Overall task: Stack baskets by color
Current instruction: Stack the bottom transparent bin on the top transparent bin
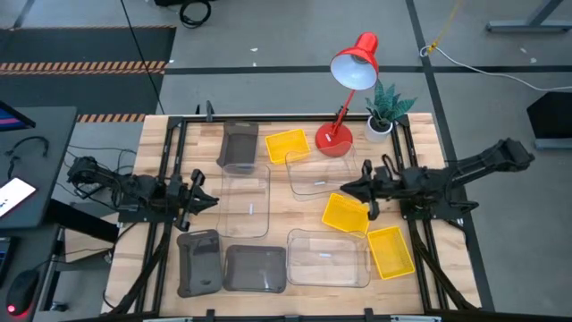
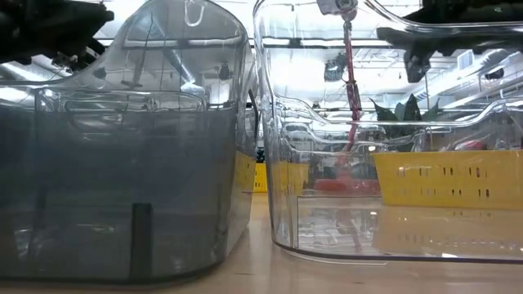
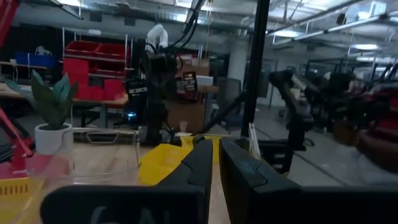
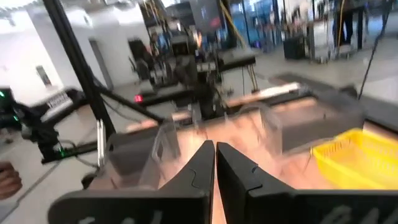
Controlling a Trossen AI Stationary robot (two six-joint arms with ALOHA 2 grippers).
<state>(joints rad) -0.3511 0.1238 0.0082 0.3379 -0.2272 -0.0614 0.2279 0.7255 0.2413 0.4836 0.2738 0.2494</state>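
Several baskets lie open side up on the wooden table (image 1: 152,152). Yellow ones sit at the far middle (image 1: 286,145), right of centre (image 1: 345,213) and near right (image 1: 390,251). Smoky grey ones sit at the far left (image 1: 239,146) and near left (image 1: 198,262) (image 1: 256,268). Clear ones lie at centre left (image 1: 245,201), centre (image 1: 317,174) and near the front (image 1: 328,257). My left gripper (image 1: 217,201) (image 3: 214,146) is shut and held level at the left. My right gripper (image 1: 344,188) (image 4: 214,146) is shut and hovers level over the right side, beside the centre yellow basket.
A red desk lamp (image 1: 344,98) and a small potted plant (image 1: 384,112) stand at the far edge, right of centre. Black frame rails (image 1: 170,170) run along both table sides. In the low view, a grey basket (image 2: 122,204) and a clear one (image 2: 392,163) fill the foreground.
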